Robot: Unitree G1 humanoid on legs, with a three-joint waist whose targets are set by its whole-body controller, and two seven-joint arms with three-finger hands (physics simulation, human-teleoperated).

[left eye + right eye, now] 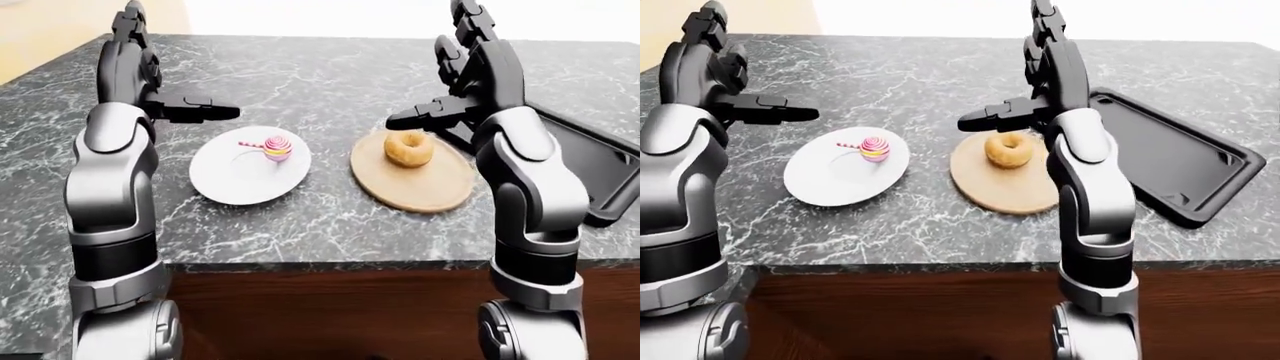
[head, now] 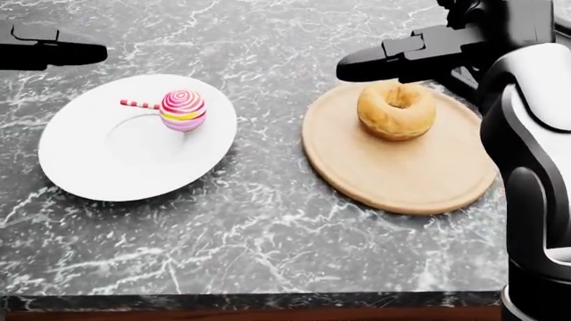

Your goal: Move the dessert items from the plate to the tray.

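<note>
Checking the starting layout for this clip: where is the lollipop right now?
In the head view the lollipop lies on the white plate at left, on the marble counter; the round wooden board carrying the doughnut sits to its right.

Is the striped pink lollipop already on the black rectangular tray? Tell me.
No, the striped pink lollipop lies on the round white plate, while the black rectangular tray sits apart at the right-eye view's right.

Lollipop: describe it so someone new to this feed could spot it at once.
On the dark marble counter two round dishes sit side by side in the head view: a white plate on the left and a tan wooden board on the right. The lollipop lies on the white plate, a pink-and-yellow swirled ball on a red-and-white striped stick, unlike the plain golden donut on the board.
</note>
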